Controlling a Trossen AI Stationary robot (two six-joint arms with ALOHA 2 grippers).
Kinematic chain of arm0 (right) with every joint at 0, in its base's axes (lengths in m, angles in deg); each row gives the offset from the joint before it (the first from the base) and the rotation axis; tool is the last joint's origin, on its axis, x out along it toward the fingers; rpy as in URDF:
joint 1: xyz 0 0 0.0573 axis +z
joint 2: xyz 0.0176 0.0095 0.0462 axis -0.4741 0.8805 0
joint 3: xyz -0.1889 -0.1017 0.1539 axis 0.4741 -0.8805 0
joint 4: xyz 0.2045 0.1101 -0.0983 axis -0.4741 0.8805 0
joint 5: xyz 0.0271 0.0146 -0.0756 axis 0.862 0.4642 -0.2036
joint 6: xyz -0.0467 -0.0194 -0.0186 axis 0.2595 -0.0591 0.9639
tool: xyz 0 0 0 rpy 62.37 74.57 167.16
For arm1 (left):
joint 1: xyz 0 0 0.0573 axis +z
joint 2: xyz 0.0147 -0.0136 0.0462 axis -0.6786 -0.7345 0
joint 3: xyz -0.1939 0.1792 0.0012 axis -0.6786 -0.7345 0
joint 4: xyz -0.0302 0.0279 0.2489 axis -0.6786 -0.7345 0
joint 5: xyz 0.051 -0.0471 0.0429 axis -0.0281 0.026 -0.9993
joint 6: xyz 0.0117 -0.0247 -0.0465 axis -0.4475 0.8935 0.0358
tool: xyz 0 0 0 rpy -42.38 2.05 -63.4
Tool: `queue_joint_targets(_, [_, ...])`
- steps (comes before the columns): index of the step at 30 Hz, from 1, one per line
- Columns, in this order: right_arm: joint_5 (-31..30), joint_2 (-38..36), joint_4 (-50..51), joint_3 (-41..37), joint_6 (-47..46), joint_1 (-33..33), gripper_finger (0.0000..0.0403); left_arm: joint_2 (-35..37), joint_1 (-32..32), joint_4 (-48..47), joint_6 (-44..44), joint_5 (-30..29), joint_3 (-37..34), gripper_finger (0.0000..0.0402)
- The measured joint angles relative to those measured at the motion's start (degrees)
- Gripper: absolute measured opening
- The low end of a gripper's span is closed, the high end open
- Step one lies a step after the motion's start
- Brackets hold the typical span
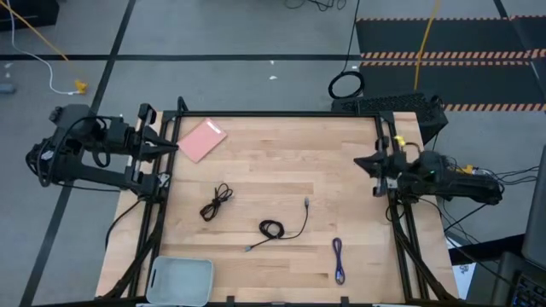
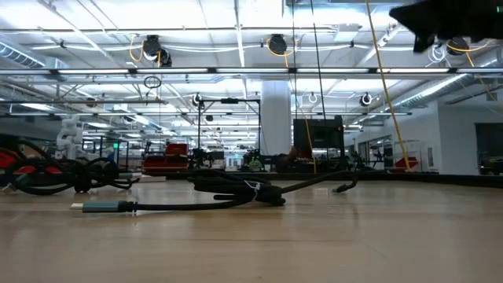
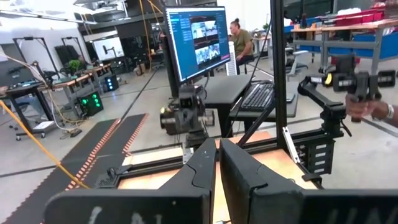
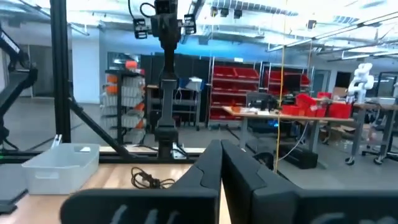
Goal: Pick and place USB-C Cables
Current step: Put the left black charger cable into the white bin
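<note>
Three cables lie loose on the wooden table. One black coiled cable (image 1: 217, 202) lies left of centre and also shows in the right wrist view (image 4: 149, 179). A second black cable (image 1: 277, 226) lies in the middle, with its coil on the table (image 2: 236, 189). A shorter purple-blue cable (image 1: 339, 258) lies near the front right. My left gripper (image 1: 173, 145) (image 3: 217, 163) is shut and empty at the table's left edge, above the table. My right gripper (image 1: 360, 162) (image 4: 221, 163) is shut and empty at the right edge, also raised.
A pink flat card (image 1: 203, 139) lies at the far left of the table, close to my left gripper. A pale tray (image 1: 181, 279) stands at the near left corner, and it also shows in the right wrist view (image 4: 59, 165). Black frame posts (image 1: 392, 213) line the table's sides.
</note>
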Motion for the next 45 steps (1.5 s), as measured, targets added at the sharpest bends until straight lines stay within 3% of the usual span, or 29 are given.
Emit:
queue_joint_targets(19, [-0.2,36.2,27.6,52.3,-5.0,0.0,0.0,0.0,0.0,0.5,0.5,-0.1,0.0,0.0026])
queue_joint_targets(24, [-0.2,43.5,30.7,62.0,-4.1,0.0,0.0,0.0,0.0,0.5,1.3,-0.1,0.0,0.0026])
queue_joint_targets(36, [-1.5,48.7,32.9,64.9,-7.2,0.0,0.0,-1.2,0.0,-0.2,3.2,-0.1,0.0,0.0026])
queue_joint_targets(45, [-1.3,49.2,24.6,59.7,-7.7,0.4,0.0,-3.2,0.0,-3.9,3.5,-0.1,0.0,0.0026])
